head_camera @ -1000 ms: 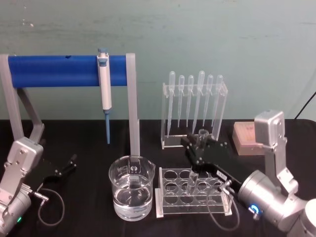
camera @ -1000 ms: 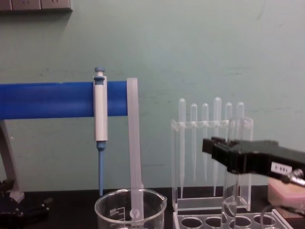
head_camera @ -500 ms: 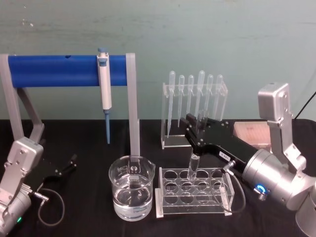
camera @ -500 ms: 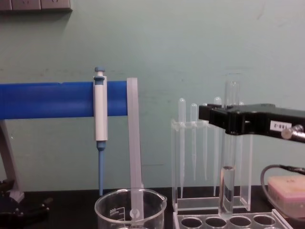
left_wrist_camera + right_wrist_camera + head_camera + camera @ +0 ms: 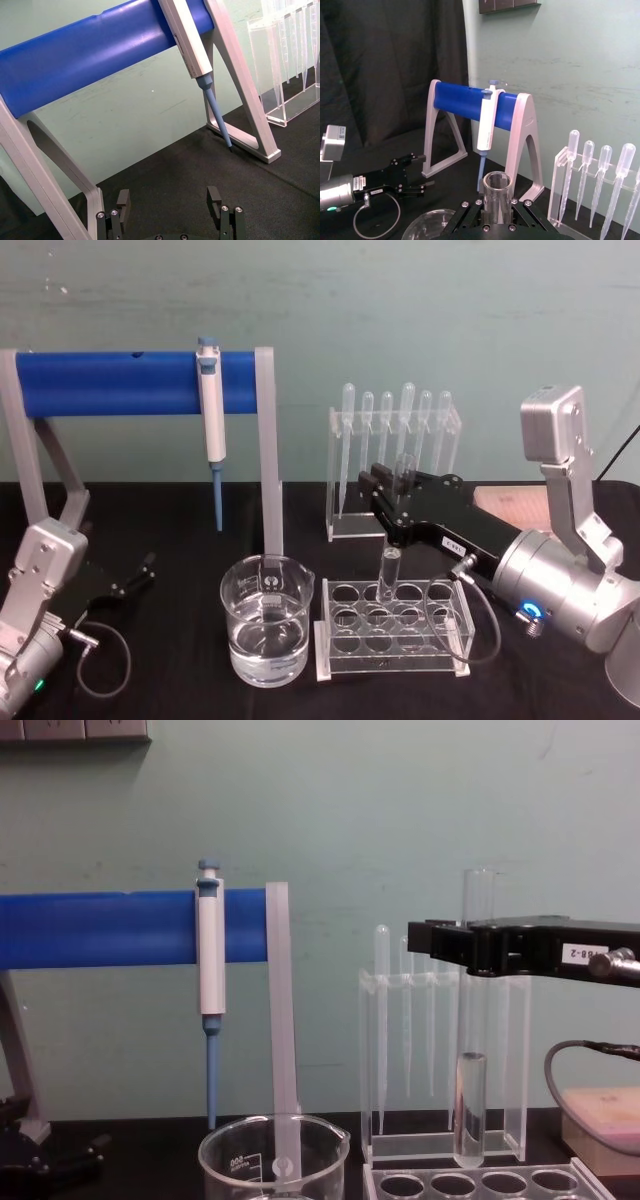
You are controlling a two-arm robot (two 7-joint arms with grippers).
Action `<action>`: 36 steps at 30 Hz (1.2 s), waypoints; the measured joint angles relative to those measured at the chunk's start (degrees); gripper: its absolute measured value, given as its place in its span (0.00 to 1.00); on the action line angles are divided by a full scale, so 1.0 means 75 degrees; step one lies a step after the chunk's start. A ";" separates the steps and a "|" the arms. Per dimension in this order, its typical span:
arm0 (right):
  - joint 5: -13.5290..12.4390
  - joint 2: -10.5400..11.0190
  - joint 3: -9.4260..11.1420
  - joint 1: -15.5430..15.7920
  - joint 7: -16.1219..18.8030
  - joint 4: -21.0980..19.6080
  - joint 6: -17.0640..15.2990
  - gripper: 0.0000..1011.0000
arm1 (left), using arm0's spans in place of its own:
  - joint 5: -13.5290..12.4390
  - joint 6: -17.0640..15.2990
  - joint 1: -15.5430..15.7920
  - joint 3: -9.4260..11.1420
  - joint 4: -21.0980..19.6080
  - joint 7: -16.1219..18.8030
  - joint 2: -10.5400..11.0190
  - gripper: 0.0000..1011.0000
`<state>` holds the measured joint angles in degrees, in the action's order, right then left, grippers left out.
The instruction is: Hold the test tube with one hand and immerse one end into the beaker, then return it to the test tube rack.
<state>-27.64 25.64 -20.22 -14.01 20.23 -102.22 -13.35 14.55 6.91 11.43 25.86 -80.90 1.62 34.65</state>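
Lifted out of the rack [image 5: 440,664] since a second ago, the test tube [image 5: 470,1112] now hangs upright just above it. At the left, the left gripper [image 5: 168,201] lies parked, fingers spread. If carried left too low, the tube's bottom could strike the rim of the beaker [image 5: 265,635]. The right gripper [image 5: 395,492] pinches smooth glass near the rim, so the tube might slip.

You get even, diffuse light across the pale green wall [image 5: 420,320]. The black counter [image 5: 170,530] stays dark and matte and soaks up shadows. Small glints ride the beaker [image 5: 265,625] rim and the test tube [image 5: 470,1110]; a ring [image 5: 530,615] glows blue.
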 joint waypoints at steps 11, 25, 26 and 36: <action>-0.0081 0.0075 -0.0098 -0.0071 -0.0027 -0.0010 -0.0050 0.15 | 0.0000 0.0000 0.0000 0.0000 0.0000 0.0000 0.0000 0.99; -0.0079 0.0065 -0.0083 -0.0061 -0.0027 -0.0001 -0.0050 0.15 | 0.0000 0.0000 0.0000 0.0000 0.0000 0.0000 0.0000 0.99; -0.0079 0.0065 -0.0083 -0.0060 -0.0027 -0.0001 -0.0050 0.15 | 0.0000 0.0000 0.0000 -0.0001 0.0000 0.0000 0.0000 0.99; -0.0117 0.0193 -0.0122 -0.0045 -0.0031 -0.0197 -0.0028 0.15 | 0.0000 0.0000 0.0000 0.0000 0.0000 0.0000 0.0000 0.99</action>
<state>-28.51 27.09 -21.13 -14.35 19.99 -103.70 -13.56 14.55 6.91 11.43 25.86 -80.90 1.62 34.65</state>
